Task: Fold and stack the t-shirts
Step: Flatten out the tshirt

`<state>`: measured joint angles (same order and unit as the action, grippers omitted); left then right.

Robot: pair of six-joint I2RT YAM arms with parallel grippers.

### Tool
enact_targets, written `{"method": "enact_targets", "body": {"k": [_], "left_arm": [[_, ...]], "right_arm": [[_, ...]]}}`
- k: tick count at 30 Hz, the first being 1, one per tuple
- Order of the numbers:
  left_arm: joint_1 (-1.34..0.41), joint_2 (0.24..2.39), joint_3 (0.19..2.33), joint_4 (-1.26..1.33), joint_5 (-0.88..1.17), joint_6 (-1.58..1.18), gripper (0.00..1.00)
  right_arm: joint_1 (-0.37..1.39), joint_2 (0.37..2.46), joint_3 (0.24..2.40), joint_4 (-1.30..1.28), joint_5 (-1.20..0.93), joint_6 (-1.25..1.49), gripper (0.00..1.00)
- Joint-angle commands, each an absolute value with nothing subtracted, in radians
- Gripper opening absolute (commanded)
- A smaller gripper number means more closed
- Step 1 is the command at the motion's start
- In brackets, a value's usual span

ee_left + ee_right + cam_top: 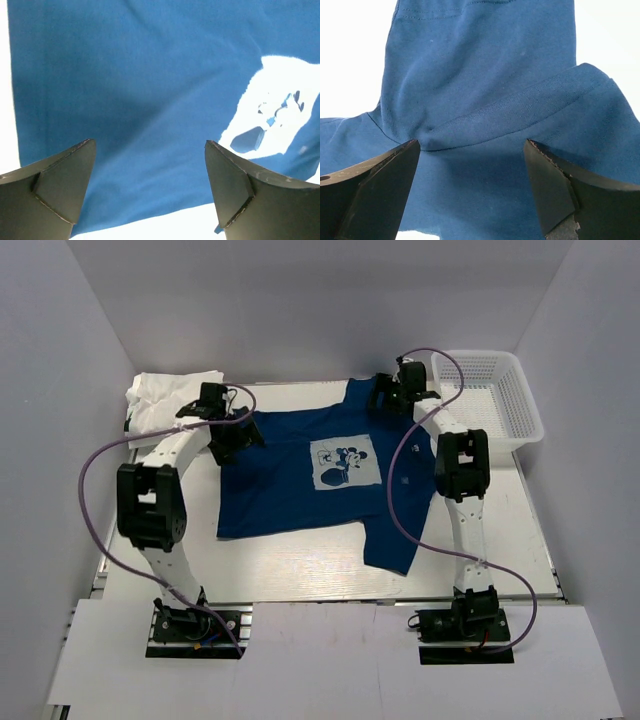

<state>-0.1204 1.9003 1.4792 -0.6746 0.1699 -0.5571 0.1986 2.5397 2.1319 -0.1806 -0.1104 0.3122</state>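
The white table [300,585] carries everything. The basket [500,405], white mesh, sits at its far right corner and serves as the reference here.

The blue t-shirt [290,485] lies spread flat just left of the basket, covering the middle of the table. Its long axis runs side to side. The straight hem is on the side away from the basket, and the two sleeves are on the side toward it (the collar itself is hidden under the right arm). One sleeve reaches the far edge level with the basket. The other juts toward the near edge.

The white t-shirts [165,395] sit in a loose, rumpled heap well apart from the basket, at the opposite far corner, beyond the blue shirt's hem.

The right gripper [472,170] is just left of the basket, over the far sleeve where the cloth bunches into a ridge. Its jaws are spread wide and hold nothing.

The left gripper [150,165] is far from the basket, above the hem-side far corner of the blue shirt. Its jaws are also parted and empty.

The white print [343,463] faces up, on the half of the shirt nearer the basket.
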Motion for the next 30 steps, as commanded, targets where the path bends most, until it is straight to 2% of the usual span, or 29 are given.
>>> {"method": "enact_targets", "body": {"k": [1, 8, 10, 17, 20, 21, 23, 24, 25, 26, 27, 30], "left_arm": [[-0.112, 1.772, 1.422, -0.742, 0.169, -0.56, 1.0], [-0.112, 1.683, 1.397, -0.863, 0.104, -0.569, 1.0], [-0.112, 1.66, 1.397, -0.919, 0.094, -0.581, 1.0], [-0.103, 1.497, 1.25, -0.959, 0.026, -0.664, 1.0], [-0.103, 1.396, 1.137, -0.979, -0.011, -0.716, 1.0], [-0.094, 1.37, 1.105, -0.988, -0.011, -0.729, 1.0], [-0.094, 1.284, 0.993, -0.962, 0.0, -0.755, 1.0], [-0.094, 1.258, 0.958, -0.951, 0.0, -0.765, 1.0], [-0.094, 1.232, 0.924, -0.939, 0.009, -0.775, 1.0], [-0.094, 1.186, 0.864, -0.919, -0.003, -0.797, 1.0], [-0.094, 1.169, 0.836, -0.905, -0.015, -0.811, 1.0], [-0.094, 1.128, 0.724, -0.827, -0.037, -0.857, 1.0]], "right_arm": [[0.166, 2.582, 2.157, -0.222, -0.019, 0.36, 0.9], [0.161, 2.573, 2.235, -0.213, -0.031, 0.305, 0.9], [0.167, 2.562, 2.266, -0.209, -0.093, 0.265, 0.9], [0.259, 2.327, 2.214, -0.317, -0.265, 0.055, 0.9], [0.342, 2.143, 2.025, -0.35, -0.264, 0.017, 0.9], [0.354, 1.991, 1.897, -0.303, -0.246, 0.009, 0.9], [0.382, 1.877, 1.641, -0.24, -0.238, 0.008, 0.9], [0.415, 1.707, 1.404, -0.141, -0.21, 0.008, 0.9], [0.425, 1.656, 1.337, -0.124, -0.192, 0.027, 0.9], [0.445, 1.514, 1.177, -0.118, -0.166, 0.05, 0.9], [0.449, 1.513, 1.131, -0.124, -0.152, 0.066, 0.9], [0.468, 1.317, 0.978, -0.176, -0.107, 0.124, 0.9]]}}
